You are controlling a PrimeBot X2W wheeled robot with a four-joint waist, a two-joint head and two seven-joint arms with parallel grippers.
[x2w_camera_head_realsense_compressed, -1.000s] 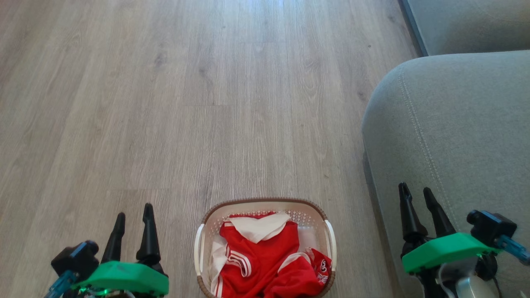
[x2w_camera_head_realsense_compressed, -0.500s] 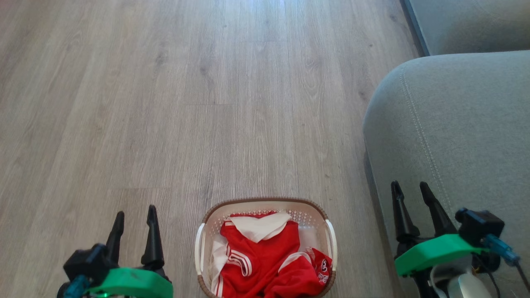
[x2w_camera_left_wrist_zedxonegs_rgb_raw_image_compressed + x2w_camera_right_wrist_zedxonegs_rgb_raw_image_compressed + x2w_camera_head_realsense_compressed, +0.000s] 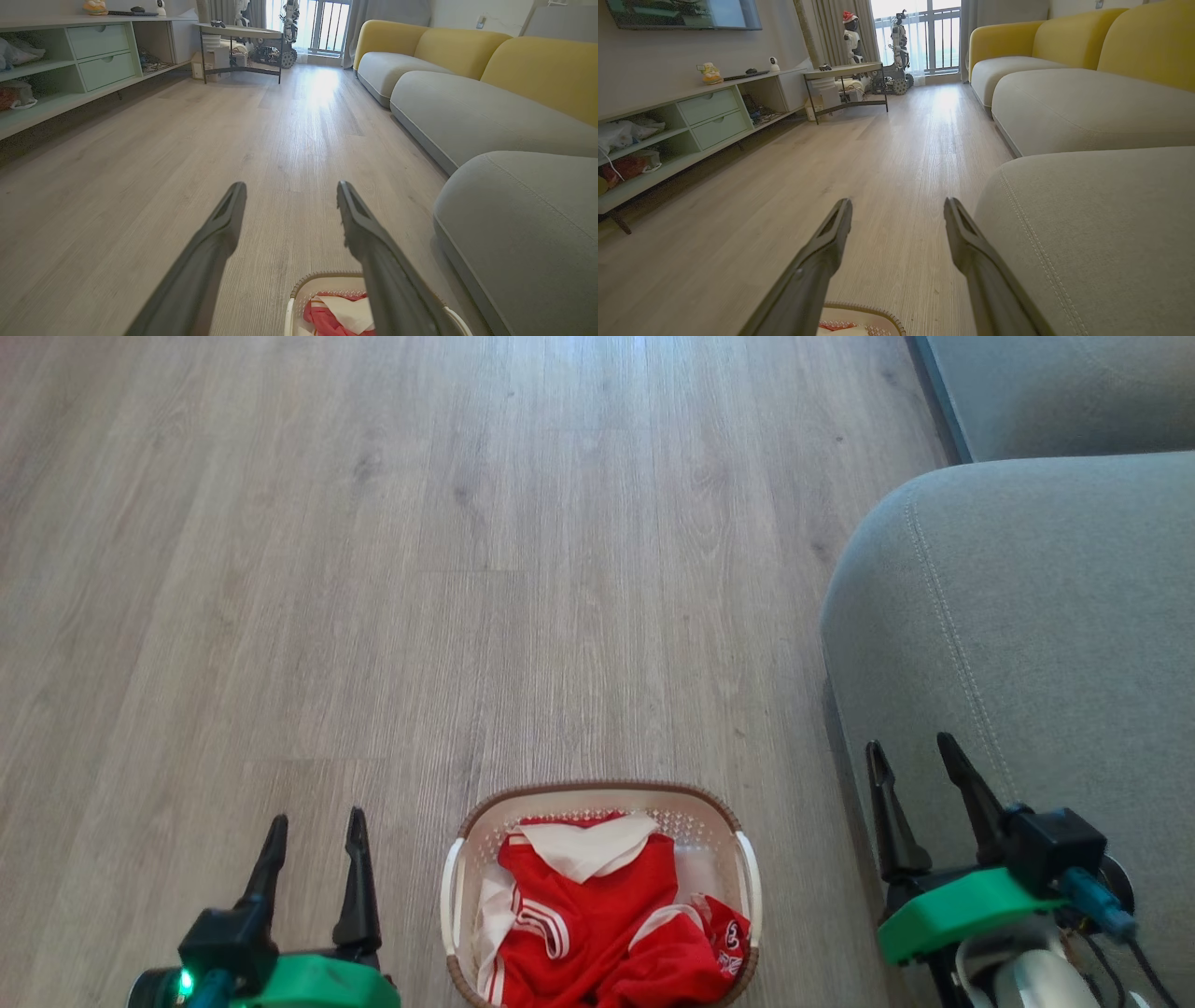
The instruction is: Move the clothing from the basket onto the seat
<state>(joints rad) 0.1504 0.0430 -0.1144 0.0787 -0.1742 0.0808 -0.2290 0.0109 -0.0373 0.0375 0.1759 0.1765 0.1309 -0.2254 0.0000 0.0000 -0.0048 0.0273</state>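
Clothing: your red-and-white pile [image 3: 597,924] is bunched up inside the basket [image 3: 693,800], with a white panel lying on top toward the far side.
Basket: it sits on the wood floor [image 3: 373,569], bottom centre of your head view. It's between your two grippers and apart from both. Its near end is cut off by the frame edge.
Seat: the big grey cushion [image 3: 1046,616] is on your right, near the basket with a strip of floor between them. A stitched seam follows its rounded edge.
Left gripper: it's [image 3: 317,817] low on your left, just beside the basket. The fingers are spread wide with bare floor between them. In the left wrist view one finger crosses in front of the basket rim.
Right gripper: it's [image 3: 909,743] low on your right, fingers spread apart and empty too. It hangs at the seat's front edge, both tips over grey fabric. Can't tell if it touches the cushion.
Background: the wrist views show a pale green shelf unit [image 3: 93,60] along the wall and yellow backrests [image 3: 537,70] behind more grey cushions.
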